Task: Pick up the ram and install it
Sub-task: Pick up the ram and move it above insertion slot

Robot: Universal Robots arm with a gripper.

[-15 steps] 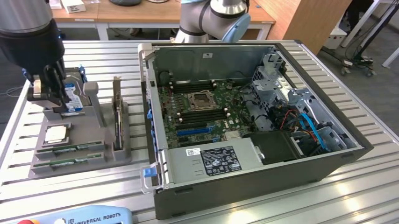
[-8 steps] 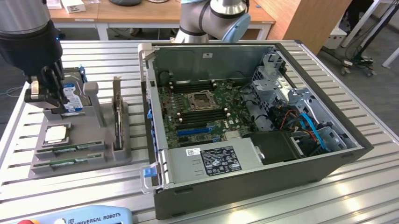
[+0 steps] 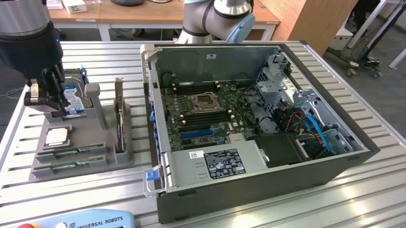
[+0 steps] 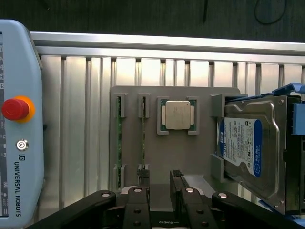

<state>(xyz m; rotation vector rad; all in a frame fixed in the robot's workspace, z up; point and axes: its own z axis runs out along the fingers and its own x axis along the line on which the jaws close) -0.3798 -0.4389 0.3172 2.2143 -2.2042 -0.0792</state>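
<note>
Over the tray (image 4: 183, 155), spread fingers (image 4: 177, 183) hang, seemingly above the ram (image 4: 143, 138).

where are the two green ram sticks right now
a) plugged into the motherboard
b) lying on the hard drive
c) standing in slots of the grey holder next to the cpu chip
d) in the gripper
c: both ram sticks stand on edge in slots of the grey holder, beside the cpu chip, and the open gripper holds nothing.

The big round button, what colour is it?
The button is red, best seen in the wrist view.
</note>
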